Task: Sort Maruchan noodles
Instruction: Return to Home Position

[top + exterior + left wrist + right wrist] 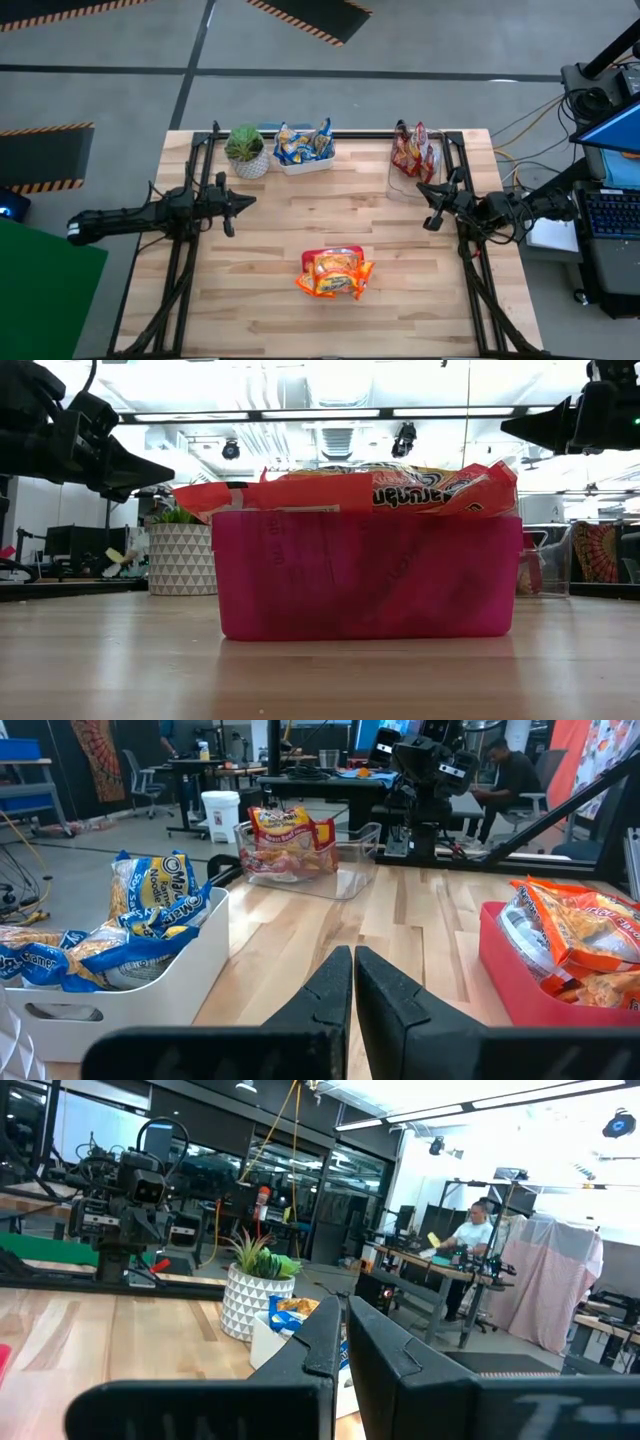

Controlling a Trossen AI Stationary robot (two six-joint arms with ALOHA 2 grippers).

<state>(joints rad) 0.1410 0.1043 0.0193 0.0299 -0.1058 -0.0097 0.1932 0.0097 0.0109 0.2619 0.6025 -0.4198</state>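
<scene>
Pink bin (365, 575) near front edge; left tool (353, 953), right tool (343, 1302) closed at sides

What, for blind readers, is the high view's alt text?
A white bin holds blue noodle packets, a clear bin dark red packets, a pink bin orange packets. The left arm and right arm wait at the table's sides.

The wooden worktop (400, 230) is showing smooth matt planks; the noodle packets (335, 273) are gleaming, crinkly glossy plastic, in a translucent pink bin (365, 575).
</scene>
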